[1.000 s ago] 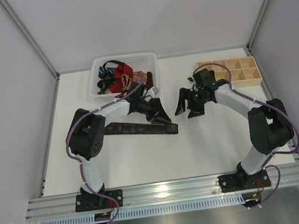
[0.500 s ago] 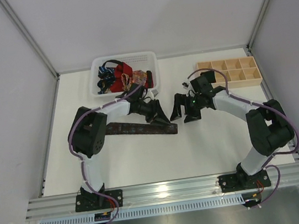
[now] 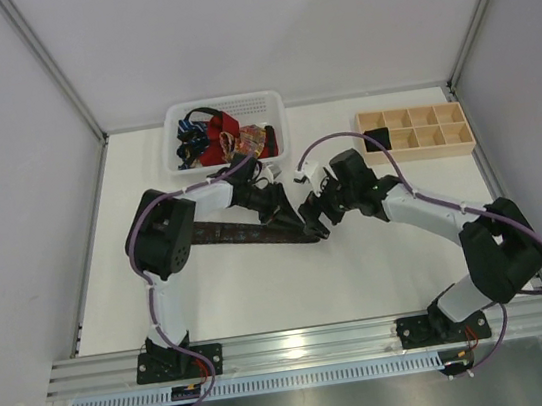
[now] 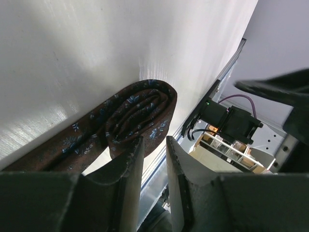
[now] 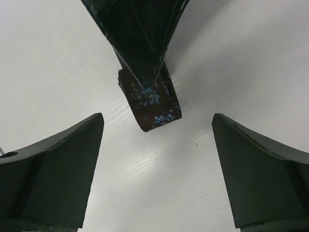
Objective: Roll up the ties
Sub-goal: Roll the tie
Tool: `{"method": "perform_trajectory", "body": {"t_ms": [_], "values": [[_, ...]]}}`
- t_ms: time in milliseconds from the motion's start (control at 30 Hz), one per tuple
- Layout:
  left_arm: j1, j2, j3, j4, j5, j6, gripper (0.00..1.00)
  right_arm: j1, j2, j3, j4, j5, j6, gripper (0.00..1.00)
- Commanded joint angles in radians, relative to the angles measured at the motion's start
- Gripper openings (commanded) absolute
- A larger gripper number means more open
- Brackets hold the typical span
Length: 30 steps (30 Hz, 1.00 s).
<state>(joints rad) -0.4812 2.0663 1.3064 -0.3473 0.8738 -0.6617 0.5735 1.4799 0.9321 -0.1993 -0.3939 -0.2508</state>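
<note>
The flat white table [image 3: 264, 295] ends at a silver metal rail [image 3: 311, 341] on the near side. Tall pale walls [image 3: 21, 147] stand at the left, right and far sides. A wide strip of bare white shows between the rail and the long dark brown tie with tiny blue flowers [image 3: 240, 234], so the near half has the most room.

At the far edge, a white plastic basket with holes [image 3: 227, 102] sits to the left. A heap of red and blue ties [image 3: 214, 142] lies inside it. A pale wooden tray with square boxes [image 3: 425, 152] sits to the right. Some bare table shows between those two.

The dark brown tie lies flat in the middle of the table. Its long line runs left to right, and its right end sits a bit nearer than its left. The left end goes under the left arm [image 3: 170, 239]. The right end is curled back over itself (like the start of a roll).

The black left gripper [image 3: 286, 213] comes down onto that curled end. Its fingers [image 4: 129, 166] stand close together with a thin slit between them, tips at the tie. I cannot tell if they pinch it.

The black right gripper [image 3: 314, 223] sits just to the right. Its fingers [image 5: 63, 164] are spread wide and hold nothing. The curled end lies just in front of them.
</note>
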Motion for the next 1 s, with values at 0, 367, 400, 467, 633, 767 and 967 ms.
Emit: {"method": "perform_trajectory", "body": {"t_ms": [0,367,400,467,633,767,967], "values": [[0.003,0.005,-0.002,0.033,0.030,0.022,0.31,-0.007,0.063,0.030,-0.020,-0.060,-0.228,1.00],[0.003,0.012,0.013,0.027,0.037,0.022,0.31,0.002,0.206,0.106,-0.094,-0.186,-0.407,1.00],[0.003,0.011,0.013,0.025,0.037,0.022,0.31,0.012,0.210,0.100,-0.088,-0.184,-0.413,1.00],[0.003,0.008,0.013,0.024,0.039,0.022,0.31,0.022,0.229,0.108,-0.062,-0.165,-0.409,1.00],[0.003,-0.006,0.010,0.018,0.039,0.027,0.31,0.046,0.263,0.129,-0.043,-0.111,-0.416,1.00],[0.003,-0.014,-0.002,0.028,0.037,0.024,0.31,0.058,0.283,0.146,-0.040,-0.073,-0.430,1.00],[0.018,-0.034,-0.038,0.041,0.033,0.016,0.41,0.087,0.347,0.194,-0.049,-0.036,-0.436,0.94]]}}
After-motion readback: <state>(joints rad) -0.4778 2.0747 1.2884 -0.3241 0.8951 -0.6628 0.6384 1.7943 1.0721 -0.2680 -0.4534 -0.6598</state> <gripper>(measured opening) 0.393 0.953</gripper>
